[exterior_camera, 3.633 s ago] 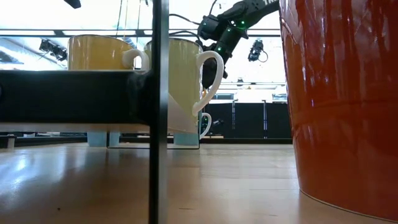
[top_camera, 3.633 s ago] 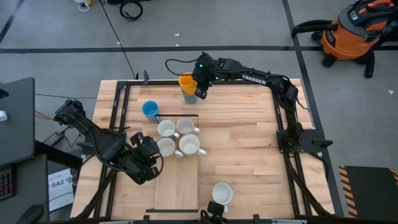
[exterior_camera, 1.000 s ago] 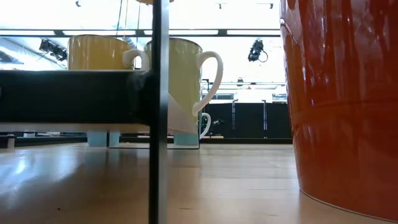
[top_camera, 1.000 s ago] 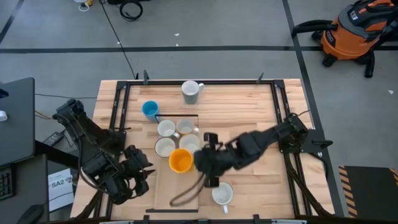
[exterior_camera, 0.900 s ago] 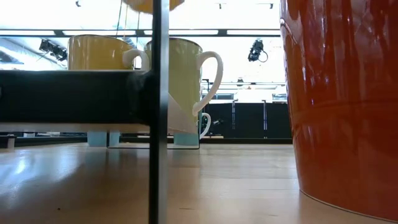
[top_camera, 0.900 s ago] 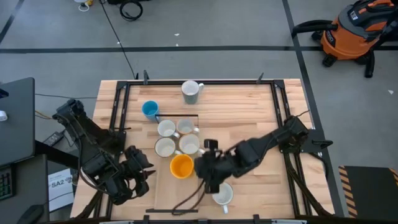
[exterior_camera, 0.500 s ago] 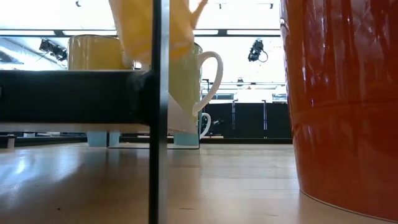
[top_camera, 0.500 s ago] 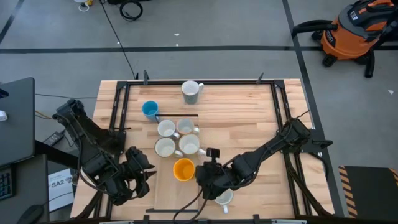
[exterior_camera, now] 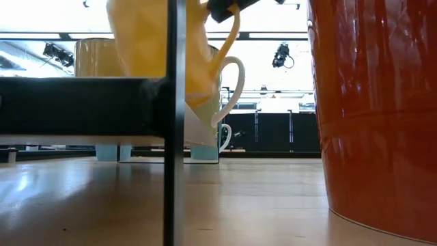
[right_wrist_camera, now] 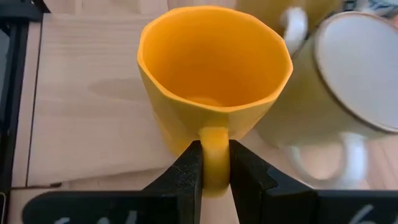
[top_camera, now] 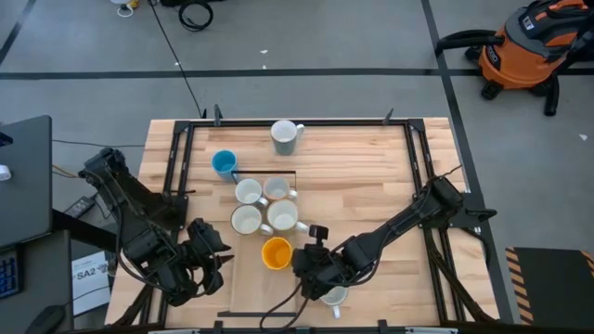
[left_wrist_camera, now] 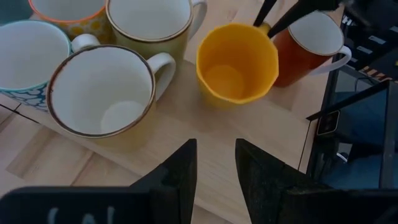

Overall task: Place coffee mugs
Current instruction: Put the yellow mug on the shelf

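Note:
An orange mug [top_camera: 276, 252] hangs near the table's front, just in front of a cluster of white and cream mugs [top_camera: 263, 205]. My right gripper [right_wrist_camera: 214, 173] is shut on its handle and reaches in from the right. The low view shows the mug [exterior_camera: 147, 48] tilted and above the wood. A bright blue mug [top_camera: 223, 164] and a greyish mug [top_camera: 285, 136] stand farther back. A red-orange mug with a white inside [left_wrist_camera: 309, 43] stands by the front edge. My left gripper [top_camera: 210, 260] waits at the front left, open, with nothing between its fingers [left_wrist_camera: 180, 171]. My right gripper pinches the orange mug's handle [right_wrist_camera: 214, 152] between its two fingers [right_wrist_camera: 186, 168], one on each flat side of the loop. The fingers slant down from the table's right side. The mug hangs clear of the table, mouth up, tilted.
A black frame rail [top_camera: 176, 176] runs along the table's edges, and a dark bar [exterior_camera: 174, 137] crosses the low view. Bare wood [top_camera: 362, 186] lies to the right of the mug cluster. An orange vacuum [top_camera: 529, 46] stands on the floor beyond the table.
My right gripper has come far toward the table's near edge, carrying the orange mug. The mug has come into the low view and hangs tilted, just in front of the cluster.

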{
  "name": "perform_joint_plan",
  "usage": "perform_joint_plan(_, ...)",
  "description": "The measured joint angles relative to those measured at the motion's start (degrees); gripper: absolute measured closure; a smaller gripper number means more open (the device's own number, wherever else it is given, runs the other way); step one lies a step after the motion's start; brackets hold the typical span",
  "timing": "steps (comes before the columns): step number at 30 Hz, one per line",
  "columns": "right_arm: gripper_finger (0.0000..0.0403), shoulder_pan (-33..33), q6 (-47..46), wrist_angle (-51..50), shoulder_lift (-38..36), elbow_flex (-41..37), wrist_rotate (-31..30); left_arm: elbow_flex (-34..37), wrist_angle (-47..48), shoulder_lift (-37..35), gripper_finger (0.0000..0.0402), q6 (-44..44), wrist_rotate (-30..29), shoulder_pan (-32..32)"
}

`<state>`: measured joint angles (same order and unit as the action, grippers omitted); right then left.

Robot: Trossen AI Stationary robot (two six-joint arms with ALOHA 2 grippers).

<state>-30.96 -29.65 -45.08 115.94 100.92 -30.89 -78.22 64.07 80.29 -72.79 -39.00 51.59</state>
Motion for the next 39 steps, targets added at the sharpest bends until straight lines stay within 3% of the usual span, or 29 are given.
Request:
perform_joint_plan(12, 0.0336, 2.26, 0.26, 2.61, 0.0, -3.36, -0.16, 0.0, 0.0, 0.0, 0.0285, 0.01, -0.06, 0.0)
perform_joint_plan(31, 0.0315, 4.51, 0.24, 2.14, 0.0, -3.38, 8.03, 0.0, -0.03, 0.0, 0.0285, -0.07, -0.42, -0.01)
perform_joint_plan(39, 0.0309, 4.59, -0.37, 2.14, 0.0, -3.38, 8.28, 0.0, -0.04, 0.0, 0.0285, -0.09, -0.42, 0.0)
